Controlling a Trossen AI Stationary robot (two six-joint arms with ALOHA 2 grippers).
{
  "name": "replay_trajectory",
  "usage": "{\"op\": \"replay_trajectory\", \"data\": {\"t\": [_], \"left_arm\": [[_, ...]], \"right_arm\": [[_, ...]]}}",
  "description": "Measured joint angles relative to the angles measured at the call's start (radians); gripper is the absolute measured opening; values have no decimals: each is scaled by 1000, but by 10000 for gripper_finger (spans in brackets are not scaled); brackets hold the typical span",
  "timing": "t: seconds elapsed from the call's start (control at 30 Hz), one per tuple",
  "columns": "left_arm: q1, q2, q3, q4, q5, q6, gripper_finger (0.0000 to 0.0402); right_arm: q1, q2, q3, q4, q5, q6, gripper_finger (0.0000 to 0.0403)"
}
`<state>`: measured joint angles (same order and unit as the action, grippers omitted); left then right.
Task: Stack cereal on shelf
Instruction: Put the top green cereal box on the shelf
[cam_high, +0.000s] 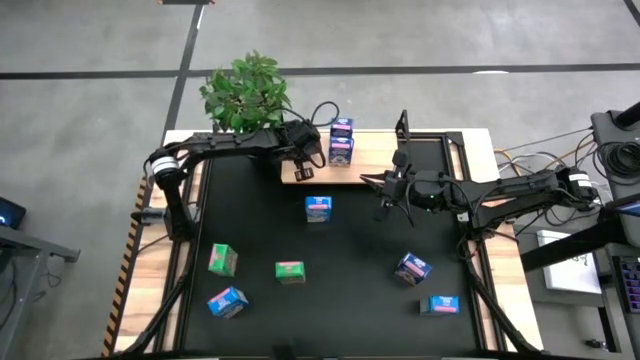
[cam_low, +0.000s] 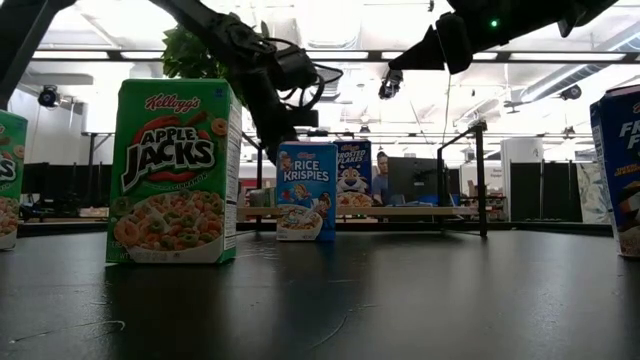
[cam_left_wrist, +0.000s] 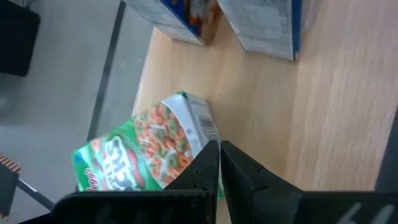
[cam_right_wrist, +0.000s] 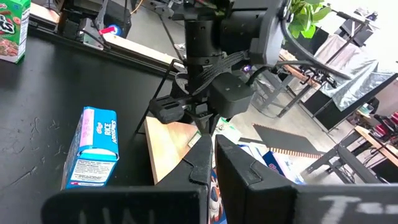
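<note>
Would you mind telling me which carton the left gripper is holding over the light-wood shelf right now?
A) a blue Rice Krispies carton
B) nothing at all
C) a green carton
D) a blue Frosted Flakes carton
B: in the left wrist view the left gripper is closed on nothing above the shelf, where two blue cartons already stand.

A pale wooden shelf (cam_high: 370, 150) is laid along the mat's far edge. Two blue cartons (cam_high: 341, 140) are stood upright on it, side by side. A green carton (cam_left_wrist: 146, 149) is seen lying on the board's left end. A blue Rice Krispies carton (cam_high: 318, 208) is stood just before the shelf. Two green cartons (cam_high: 222, 260) and three blue cartons (cam_high: 412, 268) are scattered nearer the front.
</note>
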<state>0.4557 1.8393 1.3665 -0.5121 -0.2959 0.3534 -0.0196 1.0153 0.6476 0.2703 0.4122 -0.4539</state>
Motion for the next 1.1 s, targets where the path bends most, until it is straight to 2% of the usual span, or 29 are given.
{"op": "replay_trajectory", "data": {"t": [0.3, 1.1], "left_arm": [[25, 4, -6, 81, -1, -12, 0], [35, 22, -18, 69, -8, -36, 0]], "right_arm": [[0, 0, 0, 0, 0, -1, 11], [0, 0, 0, -3, 0, -3, 11]]}}
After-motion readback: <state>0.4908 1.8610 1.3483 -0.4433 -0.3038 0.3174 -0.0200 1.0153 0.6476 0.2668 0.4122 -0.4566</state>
